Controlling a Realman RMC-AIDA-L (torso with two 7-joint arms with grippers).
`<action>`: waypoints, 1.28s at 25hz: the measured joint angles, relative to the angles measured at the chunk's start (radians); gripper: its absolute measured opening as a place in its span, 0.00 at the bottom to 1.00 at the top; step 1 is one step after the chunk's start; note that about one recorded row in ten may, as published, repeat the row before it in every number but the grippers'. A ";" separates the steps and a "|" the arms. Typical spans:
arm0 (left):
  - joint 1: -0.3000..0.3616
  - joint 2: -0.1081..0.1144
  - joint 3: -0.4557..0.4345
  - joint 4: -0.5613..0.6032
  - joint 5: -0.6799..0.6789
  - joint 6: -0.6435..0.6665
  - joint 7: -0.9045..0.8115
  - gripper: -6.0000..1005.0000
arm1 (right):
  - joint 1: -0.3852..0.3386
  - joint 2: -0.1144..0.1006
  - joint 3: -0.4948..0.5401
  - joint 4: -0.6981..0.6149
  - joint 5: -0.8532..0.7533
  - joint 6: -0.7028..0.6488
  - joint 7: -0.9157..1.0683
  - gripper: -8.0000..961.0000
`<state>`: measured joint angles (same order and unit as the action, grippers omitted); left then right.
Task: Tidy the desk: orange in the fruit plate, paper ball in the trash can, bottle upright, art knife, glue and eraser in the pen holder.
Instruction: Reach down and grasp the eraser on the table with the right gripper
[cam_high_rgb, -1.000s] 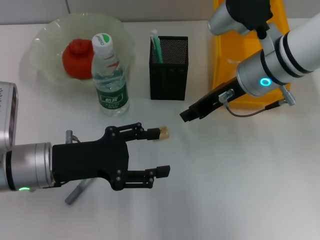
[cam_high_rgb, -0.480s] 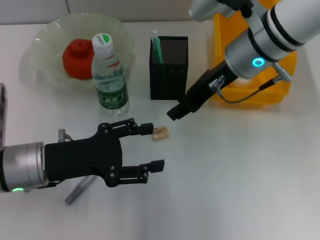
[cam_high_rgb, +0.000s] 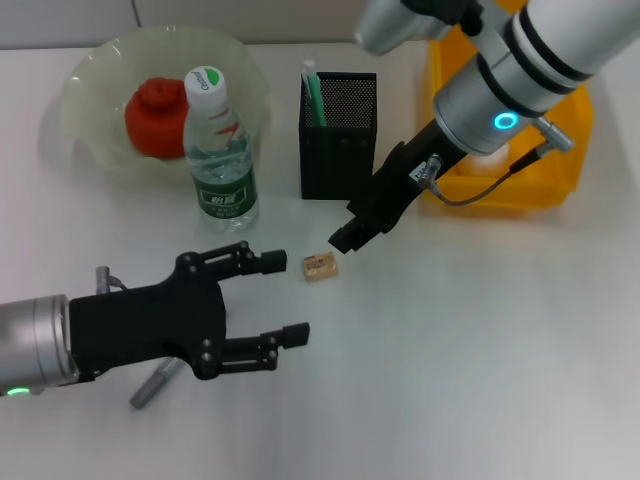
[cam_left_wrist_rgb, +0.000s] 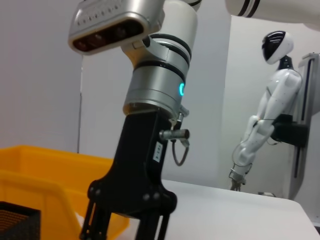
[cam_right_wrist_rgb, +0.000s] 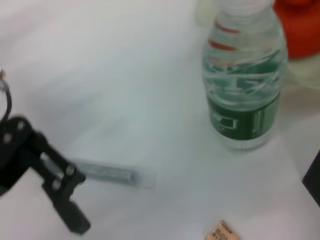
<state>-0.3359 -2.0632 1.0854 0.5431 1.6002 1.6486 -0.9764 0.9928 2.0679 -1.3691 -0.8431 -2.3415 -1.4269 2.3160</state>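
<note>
A small tan eraser (cam_high_rgb: 320, 266) (cam_right_wrist_rgb: 222, 232) lies on the white desk. My right gripper (cam_high_rgb: 347, 237) hangs just above and to its right, close to it. My left gripper (cam_high_rgb: 283, 300) is open and empty at the front left, its upper finger a little left of the eraser. Partly under it lies the grey art knife (cam_high_rgb: 155, 384) (cam_right_wrist_rgb: 107, 172). The bottle (cam_high_rgb: 220, 150) (cam_right_wrist_rgb: 245, 95) stands upright. The orange (cam_high_rgb: 155, 115) rests in the fruit plate (cam_high_rgb: 85, 75). A green and white stick (cam_high_rgb: 312, 92), likely the glue, stands in the black pen holder (cam_high_rgb: 340, 140). The paper ball is partly in view in the yellow bin.
A yellow bin (cam_high_rgb: 560, 150) stands at the back right, partly behind my right arm. The left wrist view shows my right arm (cam_left_wrist_rgb: 150, 125) from the side, with the yellow bin (cam_left_wrist_rgb: 45, 175) behind it. Bare desk lies at the front right.
My right gripper has swung left toward the eraser. My left arm has drawn back to the left, leaving the eraser uncovered.
</note>
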 joint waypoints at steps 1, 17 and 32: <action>0.002 0.001 -0.009 0.000 0.001 0.000 0.000 0.80 | 0.014 0.001 0.000 0.013 -0.013 0.000 -0.011 0.60; 0.031 0.002 -0.060 0.000 0.002 0.000 0.002 0.80 | 0.017 0.022 -0.156 -0.001 0.017 0.068 -0.235 0.64; 0.048 0.003 -0.096 0.000 0.008 -0.006 0.002 0.80 | 0.045 0.023 -0.210 0.056 0.025 0.109 -0.267 0.68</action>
<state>-0.2879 -2.0603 0.9894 0.5430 1.6082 1.6427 -0.9740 1.0378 2.0909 -1.5795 -0.7870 -2.3163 -1.3183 2.0492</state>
